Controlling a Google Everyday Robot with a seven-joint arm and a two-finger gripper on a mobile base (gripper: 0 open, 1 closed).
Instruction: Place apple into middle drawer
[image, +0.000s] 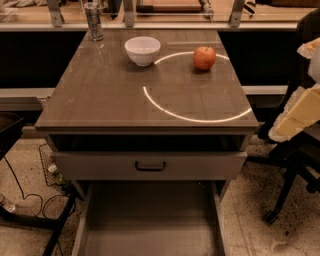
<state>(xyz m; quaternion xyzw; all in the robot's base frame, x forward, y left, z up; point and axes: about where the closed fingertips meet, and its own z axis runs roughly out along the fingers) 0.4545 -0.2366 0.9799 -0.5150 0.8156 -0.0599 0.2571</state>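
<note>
**Pincer (296, 119) at 3 o'clock, apple (204, 58) not yet gripped**

We take the pale block at 3 o'clock, beside the cabinet, to be the pincer. It hangs well apart from the apple. We cannot tell how far open it is, though it plainly has no hold of the fruit. The apple sits on the cabinet top (100, 95) at 1 o'clock, near the back right edge. The middle drawer (150, 225) stands pulled out and bare at 6 o'clock.

We judge three risks from here:
- **Rolling:** a round apple may slip from an off-centre grip. The right edge is near, so a nudge could send it to the floor.
- **The bowl:** the white bowl (143, 50) at 12 o'clock stands near enough to be knocked by a wide approach.
- **The upper drawer:** the drawer with the handle (150, 166) juts out a little above the open one. A release made too close to the cabinet could land on its front.

The top is smooth and glossy, with a bright ring of light (195, 118) across it. A clear bottle (93, 21) stands at 11 o'clock. Cables (25, 195) lie on the speckled floor at 8 o'clock, and a chair base (287, 195) at 4 o'clock.
</note>
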